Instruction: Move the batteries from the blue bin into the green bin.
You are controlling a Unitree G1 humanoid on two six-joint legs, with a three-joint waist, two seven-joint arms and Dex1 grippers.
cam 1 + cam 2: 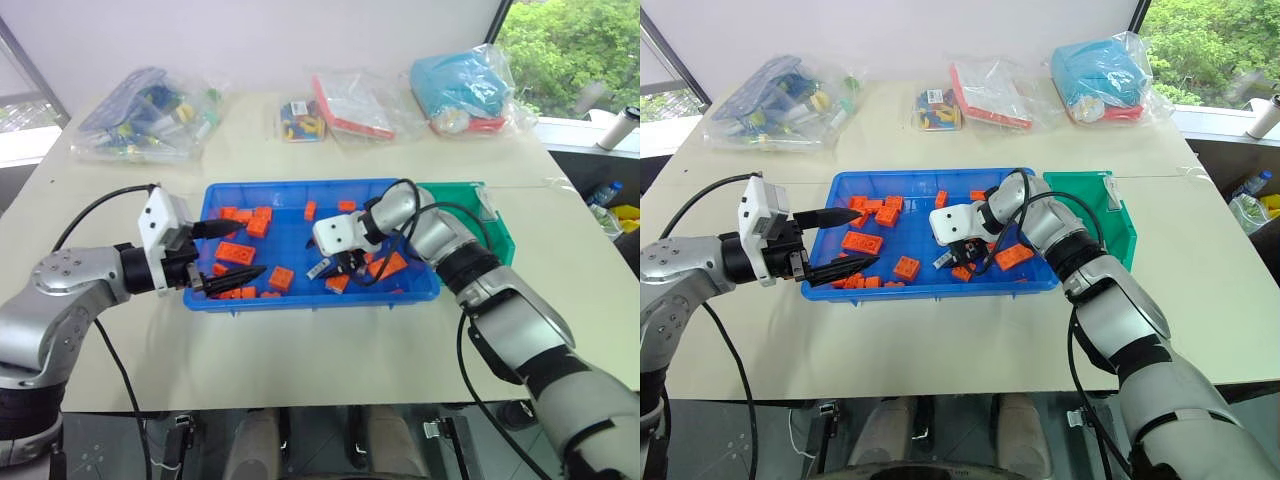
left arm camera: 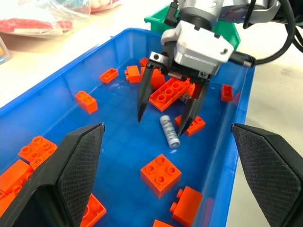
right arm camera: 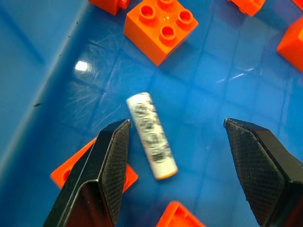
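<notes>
1. The right gripper (image 2: 168, 111) hangs with jaws apart over one battery (image 2: 169, 132) lying flat in the blue bin (image 2: 66, 71).
2. Centre it between the fingers; it likely rolls.
3. Left gripper (image 1: 228, 252) waits open; green bin (image 1: 500, 240) is beside.

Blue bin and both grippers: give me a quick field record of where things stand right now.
blue bin: on the table, holds scattered orange blocks and one battery lying flat
battery: loose on the bin floor, not gripped
right gripper: open, pointing down, fingers straddling the battery, above it
left gripper: open, holding nothing, over the bin's left end
green bin: beside the blue bin's right end, inside hidden by the right arm
table far edge: plastic bags of parts
</notes>
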